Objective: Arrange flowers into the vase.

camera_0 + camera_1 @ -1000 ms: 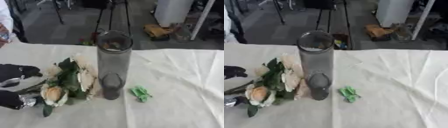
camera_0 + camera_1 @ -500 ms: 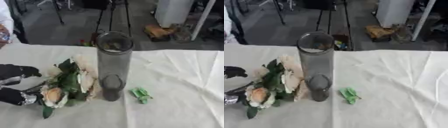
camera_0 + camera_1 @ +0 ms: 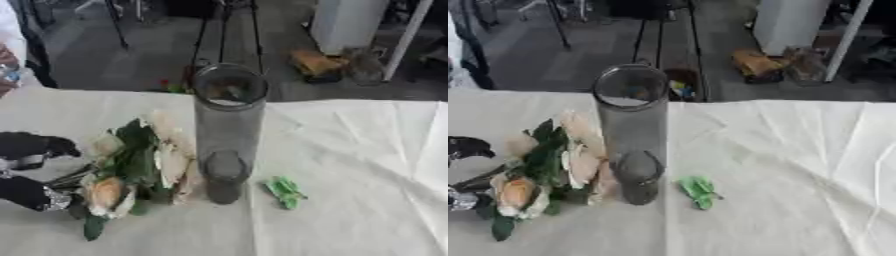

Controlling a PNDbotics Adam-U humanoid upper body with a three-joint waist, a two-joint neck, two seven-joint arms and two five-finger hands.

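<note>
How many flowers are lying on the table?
About 5 blooms I can make out, among them a peach one lowest in the bunch, a cream one beside the vase, and a pale one at the top. Leaves may hide more.

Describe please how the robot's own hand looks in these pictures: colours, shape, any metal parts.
Only the left hand shows, at the views' left edge. It is mostly black, with rounded, bulky finger segments. A silver, shiny metal part sits at its lower end, and a thin pale band crosses its middle. No cables or markings can be made out. The right hand is not in view.
</note>
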